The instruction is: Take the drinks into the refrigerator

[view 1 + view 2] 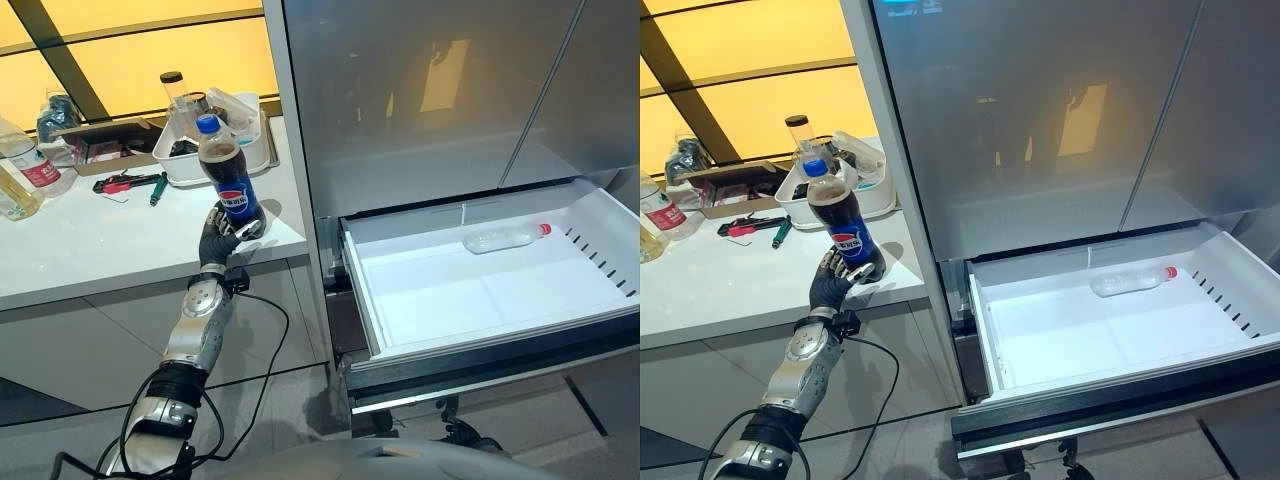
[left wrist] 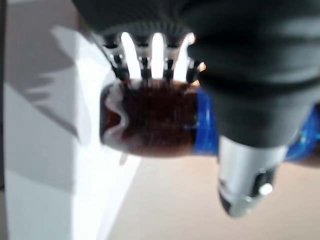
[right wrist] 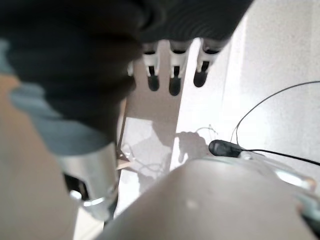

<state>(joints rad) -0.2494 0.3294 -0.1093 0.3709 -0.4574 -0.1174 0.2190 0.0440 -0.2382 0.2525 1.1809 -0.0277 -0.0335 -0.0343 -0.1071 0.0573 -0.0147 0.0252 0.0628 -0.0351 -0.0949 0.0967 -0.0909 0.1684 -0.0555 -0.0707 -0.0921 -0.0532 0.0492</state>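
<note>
A cola bottle [image 1: 228,175] with a blue cap and blue label stands upright at the white counter's [image 1: 120,245] front right corner. My left hand [image 1: 218,238] is open round its lower half; the left wrist view shows the fingers [image 2: 145,65] spread beside the dark bottle [image 2: 150,120]. To the right, the refrigerator's bottom drawer [image 1: 362,290] is pulled out. A clear bottle with a red cap [image 1: 505,238] lies on its side at the drawer's back. My right hand [image 3: 172,75] hangs low with relaxed fingers, holding nothing.
The tall grey refrigerator doors [image 1: 420,90] above the drawer are closed. On the counter behind the cola stand a white tray [image 1: 190,168] of containers, red and green tools [image 1: 130,183], and a red-labelled water bottle [image 1: 30,160] at the left edge.
</note>
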